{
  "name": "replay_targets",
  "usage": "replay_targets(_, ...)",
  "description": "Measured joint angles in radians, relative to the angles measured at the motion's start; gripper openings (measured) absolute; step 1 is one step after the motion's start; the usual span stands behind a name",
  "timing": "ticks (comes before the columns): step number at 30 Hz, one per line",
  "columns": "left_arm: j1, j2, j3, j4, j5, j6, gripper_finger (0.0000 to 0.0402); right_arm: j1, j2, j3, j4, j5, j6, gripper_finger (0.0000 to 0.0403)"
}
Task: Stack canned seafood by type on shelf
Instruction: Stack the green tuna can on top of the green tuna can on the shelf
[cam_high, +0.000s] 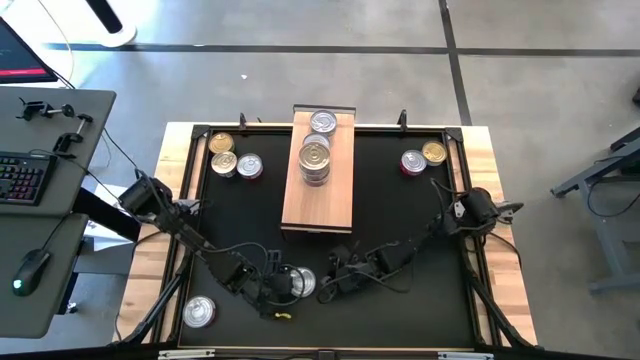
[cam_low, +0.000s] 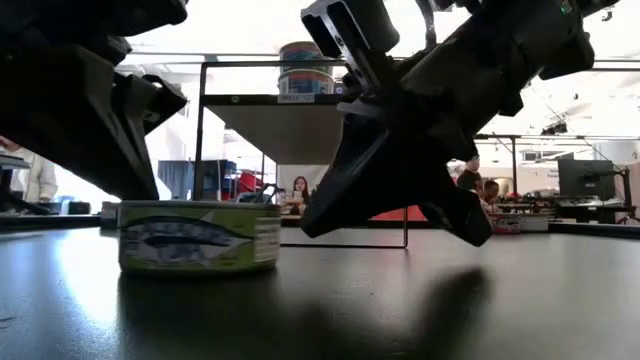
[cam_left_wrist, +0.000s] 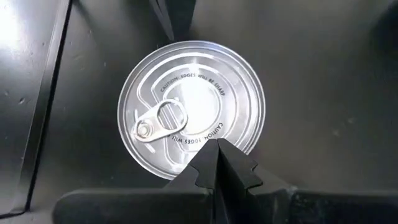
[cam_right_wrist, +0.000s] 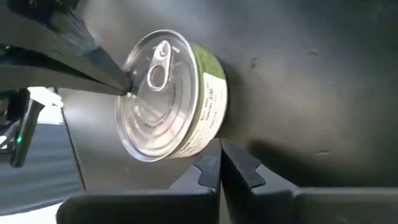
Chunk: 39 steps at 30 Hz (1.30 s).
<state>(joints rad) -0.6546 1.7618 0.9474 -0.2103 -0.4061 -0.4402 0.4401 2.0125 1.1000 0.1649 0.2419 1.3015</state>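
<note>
Black matting covers the table (cam_high: 478, 140), and on it, near the front edge, a green-labelled tin (cam_high: 301, 282) stands between the left gripper (cam_high: 281, 287) and the right gripper (cam_high: 327, 287), both with jaws closed and holding nothing. Behind this tin, across open mat, the shelf (cam_high: 318, 205) carries a stack of tins (cam_high: 315, 160) and another tin (cam_high: 322, 122) at its far end. More tins sit left of the shelf (cam_high: 233, 158), right of it (cam_high: 423, 157), and one tin (cam_high: 199, 312) lies at the mat's front left corner.
</note>
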Motion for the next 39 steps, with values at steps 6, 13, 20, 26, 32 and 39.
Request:
replay_targets(6,0.008,0.013,0.001,0.008,-0.015,0.002,0.0000,-0.009,0.001,0.000,-0.010,0.001,0.001,0.0000)
replay_targets(13,0.009,0.046,0.003,0.048,-0.023,-0.026,0.0000,-0.008,0.001,-0.001,0.004,0.045,0.019,0.0000)
replay_targets(20,0.008,0.071,0.001,0.171,0.007,0.023,0.0000,-0.008,-0.002,-0.003,0.060,0.057,0.025,0.0000)
replay_targets(26,0.016,0.071,0.001,0.177,0.016,0.070,0.0000,0.007,-0.053,-0.003,0.093,0.056,0.018,0.0000)
replay_targets(32,0.030,0.084,-0.007,0.136,-0.048,0.147,0.0000,0.018,-0.074,0.000,0.124,0.001,0.000,0.0000)
replay_targets(39,0.058,0.087,-0.004,0.110,-0.045,0.131,0.0000,0.027,-0.075,0.000,0.136,0.011,-0.001,0.0000)
